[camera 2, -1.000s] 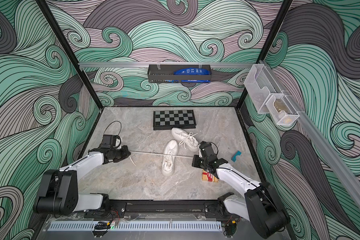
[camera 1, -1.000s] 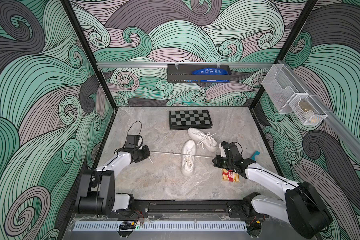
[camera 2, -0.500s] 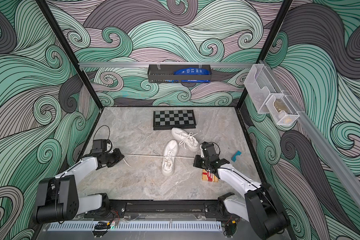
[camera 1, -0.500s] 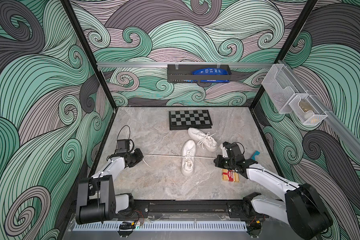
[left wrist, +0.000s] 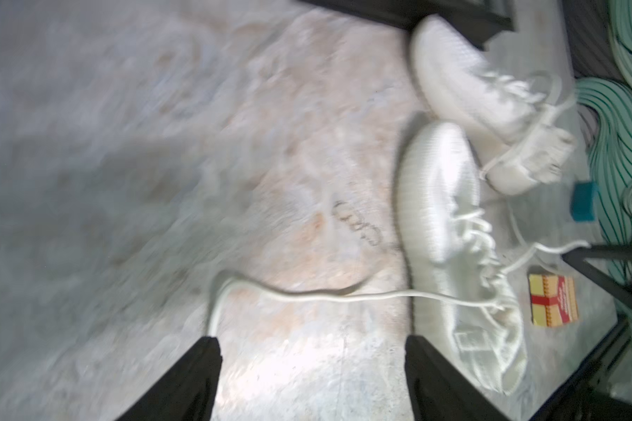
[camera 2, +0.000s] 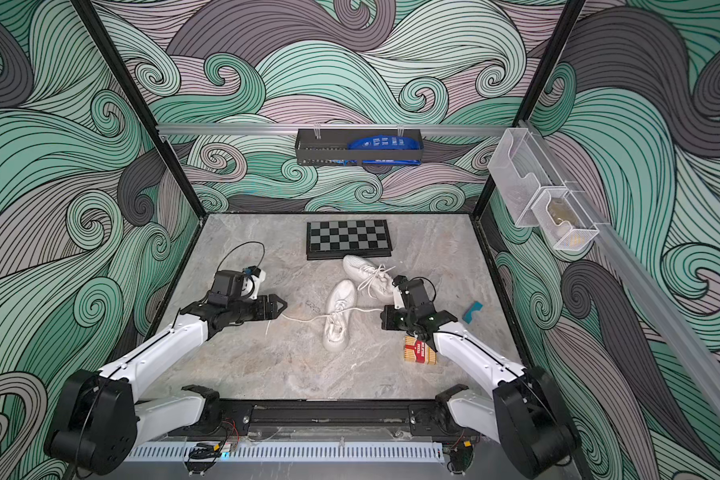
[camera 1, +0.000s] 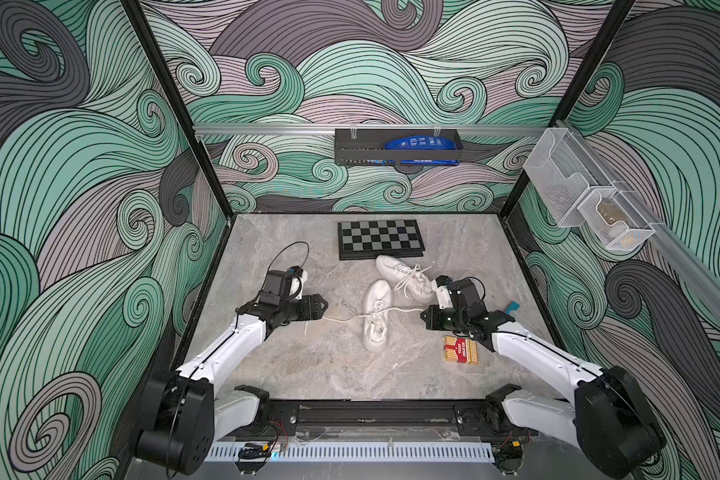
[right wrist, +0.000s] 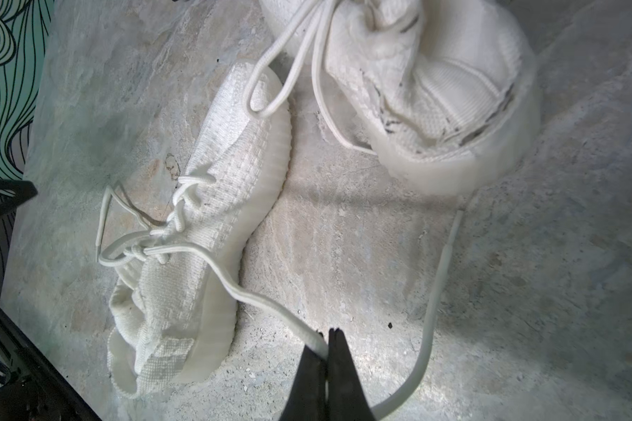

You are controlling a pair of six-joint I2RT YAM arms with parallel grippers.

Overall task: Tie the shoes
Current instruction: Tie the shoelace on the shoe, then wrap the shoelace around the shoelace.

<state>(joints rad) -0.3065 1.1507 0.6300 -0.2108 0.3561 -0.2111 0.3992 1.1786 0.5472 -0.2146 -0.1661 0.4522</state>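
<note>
Mid-counter [camera 1: 308,374], just in front of a chessboard [camera 1: 380,239], the near shoe [camera 1: 376,316] lies lengthwise front to back with its toe toward the board. The far shoe [camera 1: 404,276] sits slantwise, toe almost at the board's edge (heel beside the right arm [camera 1: 537,353]). The right jaws pinch the near shoe's lace [right wrist: 256,299]. The left jaws stand wide, and another lace end [left wrist: 307,297] lies loose just ahead of them.
</note>
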